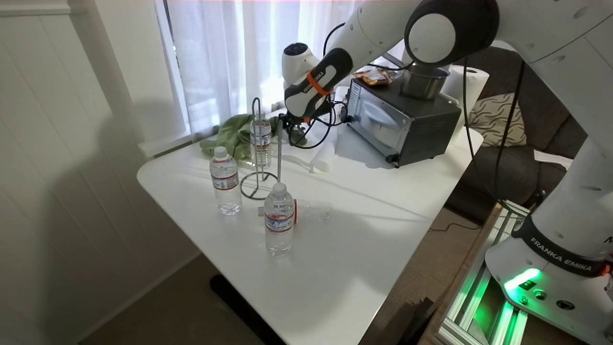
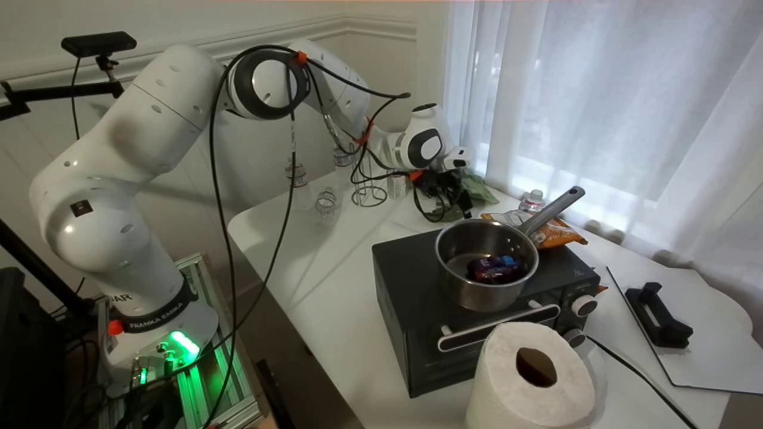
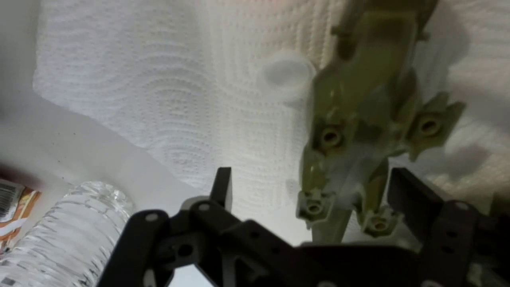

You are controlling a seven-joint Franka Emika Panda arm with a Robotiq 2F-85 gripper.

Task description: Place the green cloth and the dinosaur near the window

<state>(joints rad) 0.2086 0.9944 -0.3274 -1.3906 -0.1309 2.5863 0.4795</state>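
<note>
The dinosaur is an olive-green toy (image 3: 358, 91) lying on its side on a white paper towel in the wrist view. It shows dimly under the gripper in an exterior view (image 1: 300, 136). My gripper (image 3: 308, 183) is open above it. The dinosaur's feet and tail end lie between the fingers, nearer the right finger in the picture, with a gap on the left. The green cloth (image 1: 234, 136) lies crumpled at the table's far edge by the curtained window, behind a bottle. Part of it shows behind the gripper in an exterior view (image 2: 477, 186).
Water bottles (image 1: 225, 181) (image 1: 279, 220) and a wire stand (image 1: 258, 184) are near the gripper. A clear bottle stands beside the towel (image 3: 67, 235). A toaster oven (image 1: 407, 120) bears a steel pot (image 2: 486, 292) and an orange snack bag (image 2: 551, 232). A paper roll (image 2: 506, 381) stands before it.
</note>
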